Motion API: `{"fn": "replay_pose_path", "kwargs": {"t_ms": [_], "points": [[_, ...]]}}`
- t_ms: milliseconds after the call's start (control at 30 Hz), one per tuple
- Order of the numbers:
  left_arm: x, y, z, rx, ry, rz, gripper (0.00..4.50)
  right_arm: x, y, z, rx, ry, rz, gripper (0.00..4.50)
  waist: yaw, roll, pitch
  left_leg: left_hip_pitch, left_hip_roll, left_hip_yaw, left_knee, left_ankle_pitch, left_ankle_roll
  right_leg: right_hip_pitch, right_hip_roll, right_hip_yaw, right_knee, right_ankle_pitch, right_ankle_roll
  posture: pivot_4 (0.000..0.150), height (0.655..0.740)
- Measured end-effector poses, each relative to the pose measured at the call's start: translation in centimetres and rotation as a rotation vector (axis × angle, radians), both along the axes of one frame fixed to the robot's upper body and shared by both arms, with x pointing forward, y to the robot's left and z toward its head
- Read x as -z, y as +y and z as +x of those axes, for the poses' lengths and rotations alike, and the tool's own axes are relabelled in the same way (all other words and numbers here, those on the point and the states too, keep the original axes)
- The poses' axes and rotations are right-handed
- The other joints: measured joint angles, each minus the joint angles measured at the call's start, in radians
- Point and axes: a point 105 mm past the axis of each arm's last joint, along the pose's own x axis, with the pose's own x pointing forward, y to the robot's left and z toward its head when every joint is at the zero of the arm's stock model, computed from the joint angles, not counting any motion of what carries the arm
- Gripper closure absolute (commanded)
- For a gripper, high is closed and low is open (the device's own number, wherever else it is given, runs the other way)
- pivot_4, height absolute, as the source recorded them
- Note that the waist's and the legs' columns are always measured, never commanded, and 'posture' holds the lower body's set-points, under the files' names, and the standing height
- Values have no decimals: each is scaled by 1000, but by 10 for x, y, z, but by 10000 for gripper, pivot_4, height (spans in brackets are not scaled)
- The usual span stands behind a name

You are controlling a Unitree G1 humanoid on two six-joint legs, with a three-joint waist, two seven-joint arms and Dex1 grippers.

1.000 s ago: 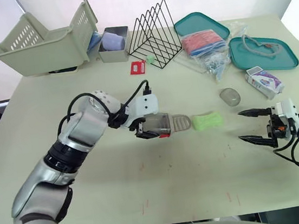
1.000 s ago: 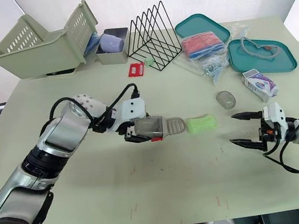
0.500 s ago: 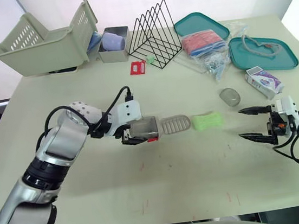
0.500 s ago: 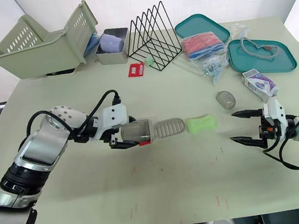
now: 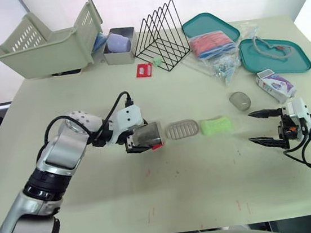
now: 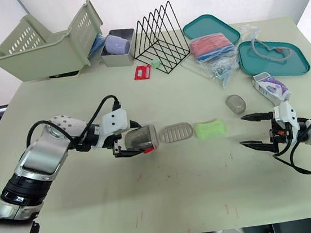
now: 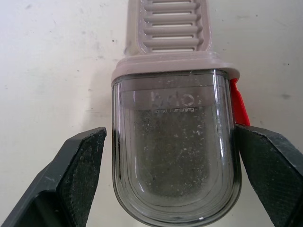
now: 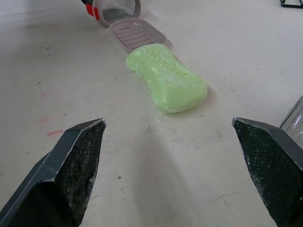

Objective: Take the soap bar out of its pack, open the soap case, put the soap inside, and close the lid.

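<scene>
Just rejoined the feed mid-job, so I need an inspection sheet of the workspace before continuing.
Surface: table, pale, faint red scuffs.
Job's things: green soap bar unwrapped, lying flat; soap case, its ribbed tray extended toward the soap bar; soap pack near the right edge.
Clutter: basket, wire rack, teal trays, bagged items, clear cap.
Grippers: left gripper closed on soap case; right gripper open, facing soap bar.
Cables: black cable loops at left wrist.
Surroundings: nothing seen.

Bare table (image 5: 197,179) between right claw (image 5: 250,127), soap (image 5: 215,125); probably unobstructed.
</scene>
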Motion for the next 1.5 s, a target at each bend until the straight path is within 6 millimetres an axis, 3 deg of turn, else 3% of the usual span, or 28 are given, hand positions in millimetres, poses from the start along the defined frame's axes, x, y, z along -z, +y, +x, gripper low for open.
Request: {"fn": "replay_pose_path", "kwargs": {"t_ms": [267, 433, 633, 733, 933, 1167, 1500], "points": [[-28, 4, 1, -18, -31, -132, 92, -3, -3, 1, 3, 4, -14, 0, 0, 0, 0, 0, 0, 0, 0, 0, 0, 0, 0, 0, 0, 0, 0, 1500, 7400], [-58, -5, -16, -39, -104, -342, 92, -34, 5, 11, -54, -37, -78, 0, -7, 1, 0, 0, 1, 0, 0, 0, 0, 0, 0, 0, 0, 0, 0, 1500, 7400], [-34, -8, -42, -223, -147, -544, 92, -49, 39, 13, -159, -32, -170, 0, -13, 1, 0, 0, 1, 0, 0, 0, 0, 0, -1, 0, 0, 0, 0, 1500, 7400], [-22, 4, -62, -376, -180, -604, 92, -54, 59, 17, -217, -52, -279, 0, -14, 1, 0, 0, 1, -1, 0, 0, 0, 0, -1, 0, 1, 0, 0, 1500, 7400], [1, 25, -95, -523, -178, -603, 92, -55, 92, 24, -314, -59, -422, 0, -11, 0, 0, 0, 0, -1, -1, 0, 0, 0, -2, -2, 0, 0, 0, 1500, 7400], [13, 17, -132, -322, -109, -534, 92, -47, 116, 41, -360, -72, -552, 0, -2, 0, 0, 0, 0, 0, -1, 0, 0, 0, -1, -2, -1, 0, -1, 1500, 7400], [12, 19, -135, -218, -89, -494, 92, -33, 106, 48, -334, -11, -633, 0, -5, 0, 0, 0, 1, 0, -2, 0, 0, 0, -1, -2, -1, 0, -1, 1500, 7400]]}}
